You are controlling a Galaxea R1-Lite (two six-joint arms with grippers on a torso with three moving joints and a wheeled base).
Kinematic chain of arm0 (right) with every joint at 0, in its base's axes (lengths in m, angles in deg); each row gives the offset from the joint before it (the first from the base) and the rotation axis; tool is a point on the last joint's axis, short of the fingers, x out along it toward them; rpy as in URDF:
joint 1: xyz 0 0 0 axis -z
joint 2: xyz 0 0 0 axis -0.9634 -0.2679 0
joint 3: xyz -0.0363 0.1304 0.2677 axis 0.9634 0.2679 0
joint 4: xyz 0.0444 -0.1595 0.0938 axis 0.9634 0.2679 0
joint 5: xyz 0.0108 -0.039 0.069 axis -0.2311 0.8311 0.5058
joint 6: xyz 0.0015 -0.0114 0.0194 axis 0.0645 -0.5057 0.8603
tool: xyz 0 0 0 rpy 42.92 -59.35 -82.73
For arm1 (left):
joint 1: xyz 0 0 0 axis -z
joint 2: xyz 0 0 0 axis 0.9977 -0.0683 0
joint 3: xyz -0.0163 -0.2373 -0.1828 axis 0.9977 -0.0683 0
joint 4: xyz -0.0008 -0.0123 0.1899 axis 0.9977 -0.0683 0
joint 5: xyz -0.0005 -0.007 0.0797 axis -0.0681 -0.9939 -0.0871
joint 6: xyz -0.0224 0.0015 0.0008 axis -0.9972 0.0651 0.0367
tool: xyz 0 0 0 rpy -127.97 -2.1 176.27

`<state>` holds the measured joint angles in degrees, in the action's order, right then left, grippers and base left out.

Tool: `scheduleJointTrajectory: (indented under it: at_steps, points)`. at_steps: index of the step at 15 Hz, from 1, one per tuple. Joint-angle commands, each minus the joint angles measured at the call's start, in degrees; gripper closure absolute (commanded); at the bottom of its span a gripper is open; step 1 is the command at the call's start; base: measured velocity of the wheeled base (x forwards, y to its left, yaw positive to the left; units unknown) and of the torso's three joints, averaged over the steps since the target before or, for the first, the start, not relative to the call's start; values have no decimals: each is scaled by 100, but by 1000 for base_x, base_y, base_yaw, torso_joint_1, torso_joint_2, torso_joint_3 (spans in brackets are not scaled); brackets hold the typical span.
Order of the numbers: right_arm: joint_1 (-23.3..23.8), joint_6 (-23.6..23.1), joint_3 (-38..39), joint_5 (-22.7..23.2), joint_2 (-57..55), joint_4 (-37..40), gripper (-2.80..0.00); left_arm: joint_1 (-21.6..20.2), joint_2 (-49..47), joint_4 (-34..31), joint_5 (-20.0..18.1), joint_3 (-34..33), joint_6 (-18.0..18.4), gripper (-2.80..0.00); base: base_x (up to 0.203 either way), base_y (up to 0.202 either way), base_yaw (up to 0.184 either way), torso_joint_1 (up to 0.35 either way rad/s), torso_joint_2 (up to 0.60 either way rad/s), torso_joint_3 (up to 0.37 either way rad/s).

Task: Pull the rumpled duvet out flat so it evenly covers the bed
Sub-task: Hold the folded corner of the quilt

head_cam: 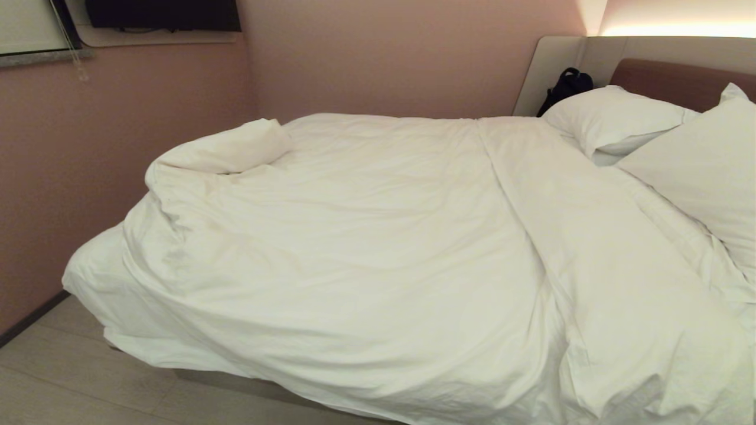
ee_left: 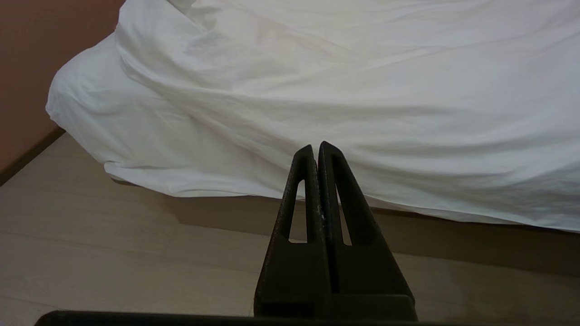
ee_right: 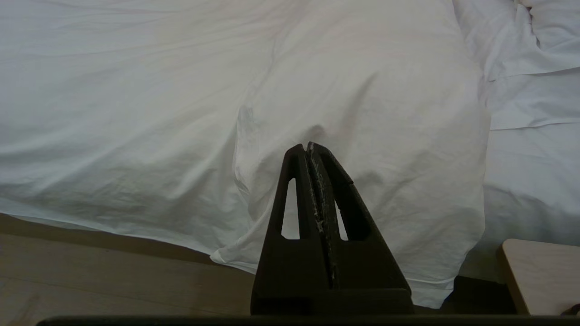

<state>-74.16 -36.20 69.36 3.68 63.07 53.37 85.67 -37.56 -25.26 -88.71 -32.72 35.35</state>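
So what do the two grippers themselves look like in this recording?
Both match: the left gripper and right gripper are matte black, with two tapering triangular fingers, each pierced by a long slot. The right gripper's inner edges carry whitish scuffs; the left shows only a few specks.

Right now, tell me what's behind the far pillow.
A dark bag stands behind the far pillow, against the beige headboard panel. The pillow hides its lower part.

Nothing readable here, honestly. No labels, brand names, numbers or signs show up in any of the three views, not on the bedding, the walls or anything else in the room.
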Motion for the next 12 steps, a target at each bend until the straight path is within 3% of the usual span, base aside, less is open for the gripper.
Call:
scheduleJointTrajectory:
  at_steps: [1,12]
  points:
    - [-4,-2,0,-1,2,-1,0,-2,2,0,5,-9,-7,0,0,0,0,0,0,0]
    - [-1,-2,0,-1,-4,-1,0,-2,2,0,11,-1,-72,0,0,0,0,0,0,0]
